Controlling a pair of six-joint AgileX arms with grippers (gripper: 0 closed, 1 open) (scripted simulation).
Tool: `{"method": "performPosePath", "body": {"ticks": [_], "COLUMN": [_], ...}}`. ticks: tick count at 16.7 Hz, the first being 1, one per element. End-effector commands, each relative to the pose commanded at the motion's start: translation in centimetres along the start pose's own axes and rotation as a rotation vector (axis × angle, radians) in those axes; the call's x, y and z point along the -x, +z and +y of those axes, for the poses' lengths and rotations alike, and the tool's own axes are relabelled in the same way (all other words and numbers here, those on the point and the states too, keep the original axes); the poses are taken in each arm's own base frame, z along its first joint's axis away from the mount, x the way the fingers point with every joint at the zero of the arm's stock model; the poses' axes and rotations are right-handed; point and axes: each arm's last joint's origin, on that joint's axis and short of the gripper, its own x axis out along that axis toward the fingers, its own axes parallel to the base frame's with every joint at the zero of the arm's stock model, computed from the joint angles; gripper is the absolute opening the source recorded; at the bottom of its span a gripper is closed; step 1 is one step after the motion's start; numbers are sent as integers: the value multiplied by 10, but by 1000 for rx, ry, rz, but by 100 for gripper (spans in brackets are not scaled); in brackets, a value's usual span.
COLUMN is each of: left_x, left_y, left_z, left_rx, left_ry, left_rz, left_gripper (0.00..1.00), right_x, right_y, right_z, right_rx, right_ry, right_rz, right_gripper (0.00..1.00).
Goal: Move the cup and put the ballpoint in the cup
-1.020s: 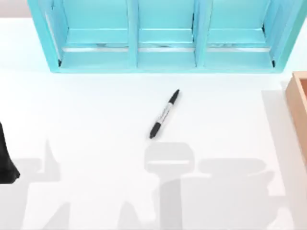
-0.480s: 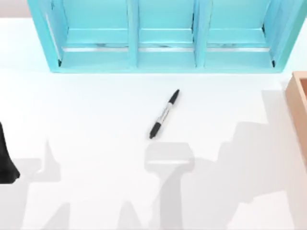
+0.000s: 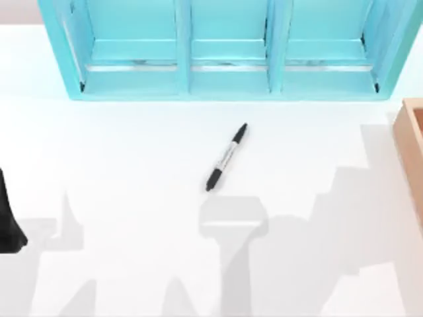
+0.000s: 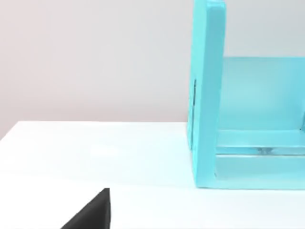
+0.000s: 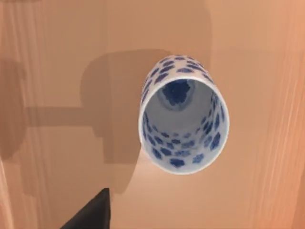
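White table (image 3: 132, 152) fills your top view, with a blue shelf (image 3: 225, 53) along its far edge and the ballpoint (image 3: 226, 157) lying flat near the middle. Your right wrist view looks down into the cup (image 5: 183, 113), standing upright on a brown wooden surface (image 5: 57, 71). You cannot tell if either gripper is open or closed; your left arm (image 3: 8, 218) is parked at the table's left edge.

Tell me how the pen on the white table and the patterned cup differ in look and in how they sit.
The ballpoint is slim, with black ends and a pale grey barrel; the cup is a wide white tube with blue blotches. The ballpoint lies flat and slanted on the white table; the cup stands upright with its mouth open, seen from above in the right wrist view. The cup rests on a wooden surface, not the white top. Neither is being held.
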Motion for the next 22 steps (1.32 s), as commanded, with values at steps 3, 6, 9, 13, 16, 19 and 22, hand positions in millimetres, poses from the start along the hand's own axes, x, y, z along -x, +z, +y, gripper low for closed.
{"method": "performPosePath", "body": {"ticks": [3,6,9,13,16,19,22], "left_x": [0,0,0,0,0,0,0], "left_y": [0,0,0,0,0,0,0], "left_z": [0,0,0,0,0,0,0], "left_rx": [0,0,0,0,0,0,0], "left_ry": [0,0,0,0,0,0,0], "left_rz": [0,0,0,0,0,0,0], "left_gripper": [100,100,100,100,100,100,100], "right_x": [-31,-67,-87,-88,-88,-88,-88], "right_y": [3,3,-1,-1,-1,-1,-1], "right_z": [-1,-2,-1,-1,-1,-1,-1], "right_rx": [0,0,0,0,0,0,0], "right_ry": [-2,-5,-2,-2,-2,-2,-2], "right_rz": [-5,-15,-5,-5,-5,-5,-5], "right_gripper": [100,100,100,100,77,55,32]}}
